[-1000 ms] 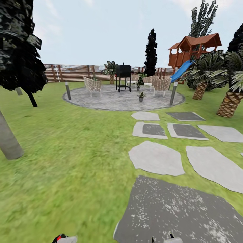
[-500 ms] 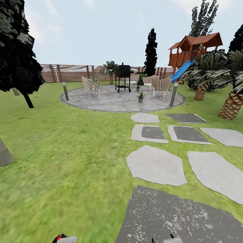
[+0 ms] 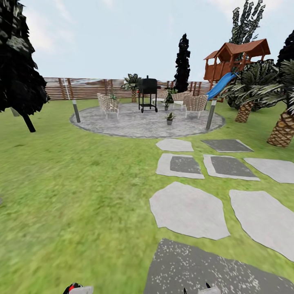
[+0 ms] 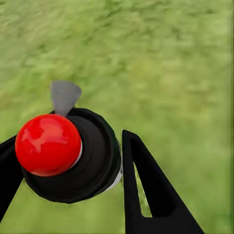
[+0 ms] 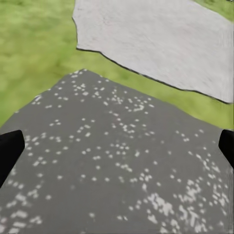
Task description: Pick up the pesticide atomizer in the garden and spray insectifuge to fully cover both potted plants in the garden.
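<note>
Far ahead on the stone patio (image 3: 134, 124) stand two potted plants (image 3: 169, 118); atomizer unseen. Left gripper (image 4: 73, 180) straddles a red-capped black object, grip uncertain; right gripper (image 5: 117, 146) gapes empty. Approach should follow the stepping stones (image 3: 188, 210).

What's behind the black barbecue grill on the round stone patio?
Behind the grill are a palm and the brown slatted fence. The grill's body covers part of the fence.
</note>
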